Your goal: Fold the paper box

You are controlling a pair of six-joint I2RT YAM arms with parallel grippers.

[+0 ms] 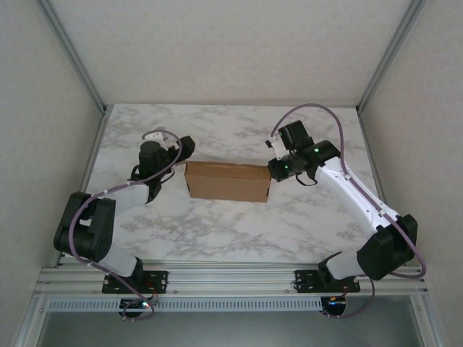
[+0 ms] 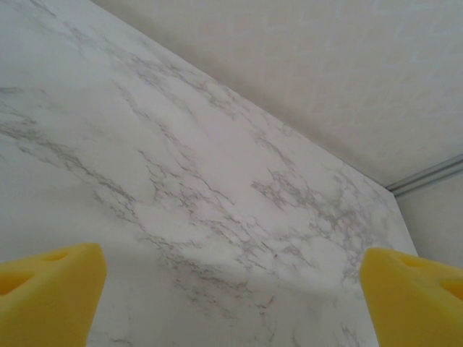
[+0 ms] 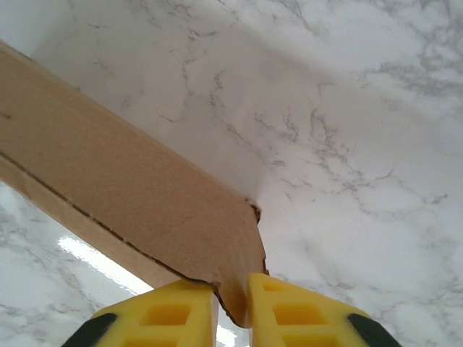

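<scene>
The paper box (image 1: 226,181) is a plain brown cardboard shape lying in the middle of the marble table (image 1: 239,231), long side left to right. My right gripper (image 1: 273,170) is at the box's right end, part open around a corner of its cardboard flap (image 3: 242,285). In the right wrist view the yellow fingertips (image 3: 289,311) stand either side of that flap corner, and the box (image 3: 108,181) runs off to the upper left. My left gripper (image 1: 183,149) hovers just beyond the box's far-left corner. It is open, with its yellow pads (image 2: 43,293) far apart over bare marble.
White walls and aluminium frame posts (image 1: 72,54) close in the table on the left, right and back. A metal rail (image 1: 231,275) with both arm bases runs along the near edge. Open marble lies behind and in front of the box.
</scene>
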